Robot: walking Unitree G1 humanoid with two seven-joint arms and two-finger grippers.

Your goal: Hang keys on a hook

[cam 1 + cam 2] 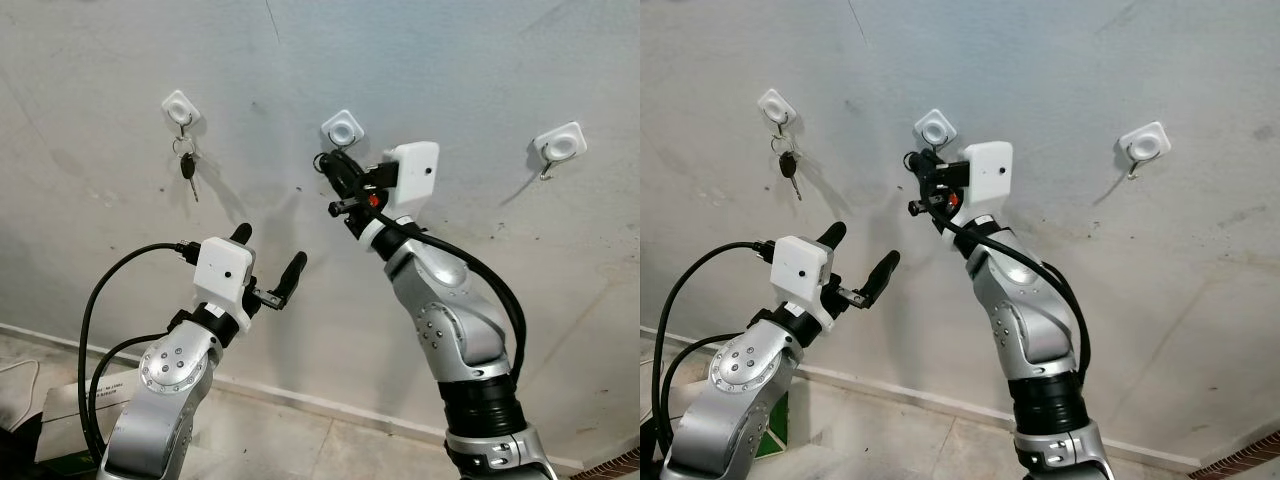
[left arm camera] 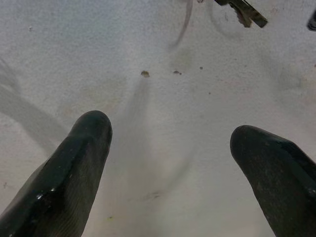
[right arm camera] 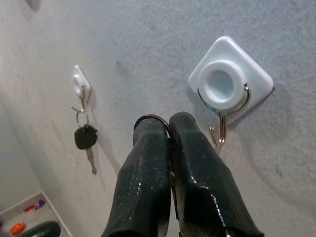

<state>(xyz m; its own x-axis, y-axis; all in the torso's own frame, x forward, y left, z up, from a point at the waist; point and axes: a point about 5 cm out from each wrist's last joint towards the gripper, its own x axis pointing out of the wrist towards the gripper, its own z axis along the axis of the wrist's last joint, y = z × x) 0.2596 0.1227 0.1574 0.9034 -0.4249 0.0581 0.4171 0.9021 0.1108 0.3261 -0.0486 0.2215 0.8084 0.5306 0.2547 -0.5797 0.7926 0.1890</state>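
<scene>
Key ring (image 3: pixel 150 119) pinched in closed R gripper (image 3: pixel 168 123) near middle hook (image 3: pixel 222 131).

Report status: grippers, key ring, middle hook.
Right gripper shut on key ring, just beside middle hook, ring not yet on it. Left gripper open, low, off the wall. Left hook already holds a key; nothing blocking.

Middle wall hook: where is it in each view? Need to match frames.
Left eye: middle hook, upper centre, just above the right pincer.
Right eye, upper centre-left.
Right wrist, just beyond the fingertips.
Left wrist: not in it.
Shared landmark: black-headed key on the left hook.
</scene>
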